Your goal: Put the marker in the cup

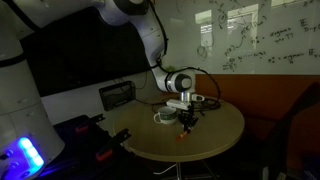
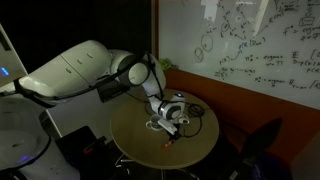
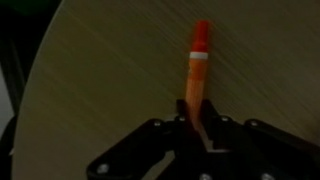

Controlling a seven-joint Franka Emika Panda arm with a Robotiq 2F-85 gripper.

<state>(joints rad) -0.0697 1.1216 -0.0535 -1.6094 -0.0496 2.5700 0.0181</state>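
Note:
In the wrist view my gripper [image 3: 196, 118] is shut on the marker [image 3: 198, 62], an orange-red pen with a pale band; it sticks out from between the fingers, above the round wooden table [image 3: 100, 80]. In both exterior views my gripper [image 1: 186, 117] [image 2: 171, 125] hangs over the table. The white cup [image 1: 163, 117] stands just beside the gripper, towards the arm's side. In the other exterior view the cup [image 2: 157, 125] shows partly behind the gripper. The small orange-red spot [image 1: 181, 138] [image 2: 167, 146] at the gripper's fingers is the marker.
A dark boxy device with a grille [image 1: 118, 96] stands at the table's back. A black looped cable [image 1: 208, 99] lies behind the gripper. A whiteboard [image 2: 250, 45] covers the wall. A dark chair [image 2: 262, 140] stands near the table's edge.

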